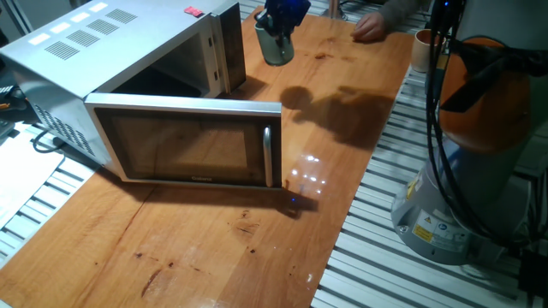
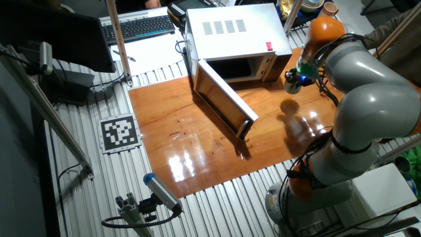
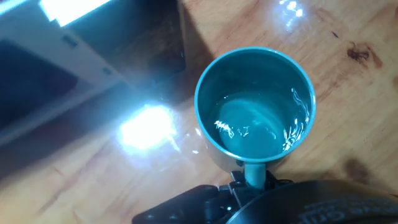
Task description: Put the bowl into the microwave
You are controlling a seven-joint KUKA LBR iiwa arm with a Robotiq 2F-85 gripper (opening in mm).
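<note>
1. The bowl (image 3: 255, 102) is a small glazed mug, rigid, probably light, slippery and breakable.
2. The gripper (image 1: 278, 24) is closed on its handle side and holds it above the table (image 1: 214, 248).
3. The microwave (image 1: 163, 94) stands open just beside it.

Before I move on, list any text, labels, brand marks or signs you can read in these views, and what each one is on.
No words or numbers are readable in any view.
Microwave door: a small mark on the lower frame, too small to read.
Robot base: stickers, including a yellow warning one, too small to read.
Card on the slatted bench: a black and white square marker pattern, no text.
Bowl: no markings visible.
</note>
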